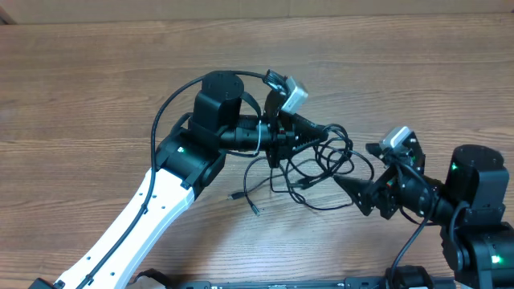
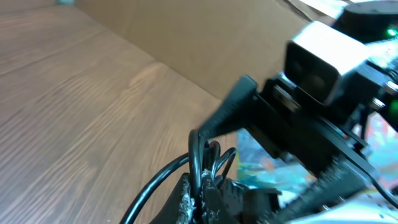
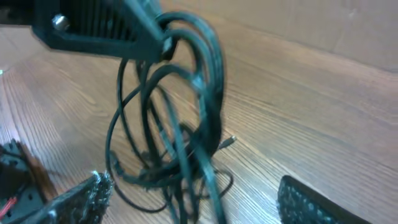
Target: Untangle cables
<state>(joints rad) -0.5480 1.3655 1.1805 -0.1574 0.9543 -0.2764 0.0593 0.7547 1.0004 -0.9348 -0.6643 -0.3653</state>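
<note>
The cables [image 1: 321, 160] are thin black cords looped in a tangle at mid-table, with small plug ends [image 1: 245, 202] trailing on the wood. My left gripper [image 1: 277, 138] is shut on a bunch of strands and holds them up. In the left wrist view its fingers [image 2: 186, 200] pinch a black cord [image 2: 199, 163]. My right gripper [image 1: 353, 166] is open at the tangle's right side. In the right wrist view the hanging cables [image 3: 186, 140] drop between its spread fingers [image 3: 81, 198], touching neither pad.
The wooden table [image 1: 96, 88] carries nothing else. A cardboard wall [image 2: 205, 37] stands behind the table. The right arm's camera housing [image 2: 323, 59] sits close in front of the left gripper. The left arm's thick black cable [image 1: 165, 112] arches beside its wrist.
</note>
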